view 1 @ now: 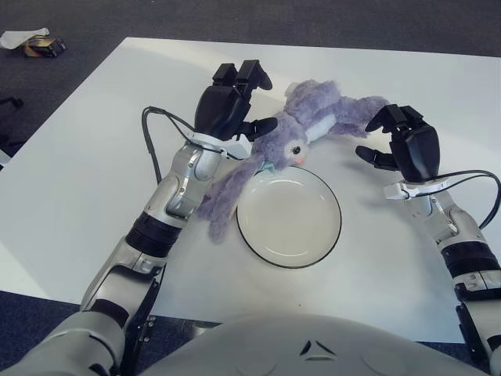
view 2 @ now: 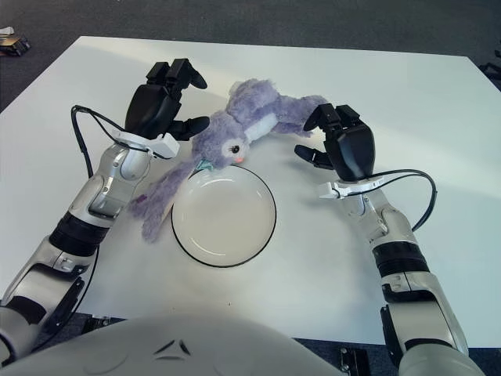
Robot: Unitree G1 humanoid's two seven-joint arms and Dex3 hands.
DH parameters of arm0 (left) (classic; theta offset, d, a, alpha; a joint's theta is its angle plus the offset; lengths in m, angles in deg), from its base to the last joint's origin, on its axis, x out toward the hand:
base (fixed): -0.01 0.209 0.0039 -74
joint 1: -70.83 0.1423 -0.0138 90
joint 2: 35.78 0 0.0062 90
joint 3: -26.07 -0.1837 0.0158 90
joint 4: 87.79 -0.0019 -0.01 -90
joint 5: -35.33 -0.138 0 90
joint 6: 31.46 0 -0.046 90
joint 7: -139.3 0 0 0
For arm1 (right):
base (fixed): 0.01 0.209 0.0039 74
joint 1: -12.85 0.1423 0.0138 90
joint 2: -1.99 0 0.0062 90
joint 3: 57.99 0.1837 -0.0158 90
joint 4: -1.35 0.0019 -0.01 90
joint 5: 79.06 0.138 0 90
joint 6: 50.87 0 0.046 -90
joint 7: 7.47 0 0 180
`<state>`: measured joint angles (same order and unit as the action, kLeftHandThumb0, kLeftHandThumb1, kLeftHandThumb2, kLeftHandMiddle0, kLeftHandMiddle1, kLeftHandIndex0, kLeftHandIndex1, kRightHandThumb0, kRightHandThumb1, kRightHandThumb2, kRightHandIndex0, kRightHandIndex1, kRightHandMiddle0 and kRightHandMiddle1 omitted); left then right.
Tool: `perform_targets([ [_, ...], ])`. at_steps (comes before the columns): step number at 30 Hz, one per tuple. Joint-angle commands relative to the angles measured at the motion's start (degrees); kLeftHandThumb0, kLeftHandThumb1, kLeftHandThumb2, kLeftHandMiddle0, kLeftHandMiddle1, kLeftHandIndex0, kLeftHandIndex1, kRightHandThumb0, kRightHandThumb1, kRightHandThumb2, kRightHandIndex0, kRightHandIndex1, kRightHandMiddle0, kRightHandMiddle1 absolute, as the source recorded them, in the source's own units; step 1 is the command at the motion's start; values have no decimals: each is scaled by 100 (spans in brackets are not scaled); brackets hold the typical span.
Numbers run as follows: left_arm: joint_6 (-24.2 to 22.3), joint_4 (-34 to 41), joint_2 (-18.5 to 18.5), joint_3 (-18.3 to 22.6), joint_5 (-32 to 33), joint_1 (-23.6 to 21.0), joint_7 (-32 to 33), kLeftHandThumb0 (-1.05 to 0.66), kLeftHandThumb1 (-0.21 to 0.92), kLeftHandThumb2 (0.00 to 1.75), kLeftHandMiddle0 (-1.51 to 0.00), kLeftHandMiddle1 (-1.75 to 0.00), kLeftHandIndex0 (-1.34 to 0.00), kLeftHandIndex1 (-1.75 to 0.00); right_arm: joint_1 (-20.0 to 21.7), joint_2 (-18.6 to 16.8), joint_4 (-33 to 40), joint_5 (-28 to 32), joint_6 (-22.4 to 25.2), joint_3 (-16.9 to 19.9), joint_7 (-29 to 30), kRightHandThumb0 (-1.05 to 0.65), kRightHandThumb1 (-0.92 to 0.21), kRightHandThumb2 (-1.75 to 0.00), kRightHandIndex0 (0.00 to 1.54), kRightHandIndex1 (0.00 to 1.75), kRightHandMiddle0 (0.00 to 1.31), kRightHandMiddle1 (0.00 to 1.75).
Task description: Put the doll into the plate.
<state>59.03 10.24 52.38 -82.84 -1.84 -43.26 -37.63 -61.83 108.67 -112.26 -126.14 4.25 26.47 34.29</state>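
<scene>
Left eye view: purple doll [view 1: 301, 129] lying on white surface [view 1: 70, 164], head just at far rim of plate [view 1: 289, 215].

Right eye view: left hand [view 2: 160, 106] and right hand [view 2: 344, 145] flanking it, fingers partly curled, grasping nothing. No readable writing.

White table [view 1: 70, 164] before you, dark grey carpet [view 1: 329, 19] around it, crumpled white paper [view 1: 17, 37] and small dark box [view 1: 45, 47] on your far-left floor, just beside each other, well off the table
</scene>
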Motion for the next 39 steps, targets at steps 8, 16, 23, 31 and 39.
perform_targets([
  [8,-721,840,-43,173,405,262,-1385,-105,92,86,-11,-135,0,-122,261,141,-179,-228,205,-164,135,-1,-56,-93,59,143,26,175],
  [16,-1034,982,13,210,430,267,-1731,-105,92,86,-10,-133,0,-121,401,163,-145,-279,338,-227,152,-14,-74,-69,36,141,26,171],
  [23,-992,881,55,210,466,246,-1714,-105,92,87,-10,-137,0,-132,591,143,-86,-337,523,-329,98,-56,-56,-72,11,121,5,158],
  [31,-977,836,119,210,495,279,-1646,-105,92,88,-11,-135,0,-131,499,48,1315,-296,1267,-270,-925,-78,-62,-58,1,83,0,118],
  [39,-909,750,216,201,438,317,-1508,-105,92,88,-13,-131,0,-125,342,150,1712,-280,1492,-215,-1389,-91,-79,-33,0,41,0,68],
])
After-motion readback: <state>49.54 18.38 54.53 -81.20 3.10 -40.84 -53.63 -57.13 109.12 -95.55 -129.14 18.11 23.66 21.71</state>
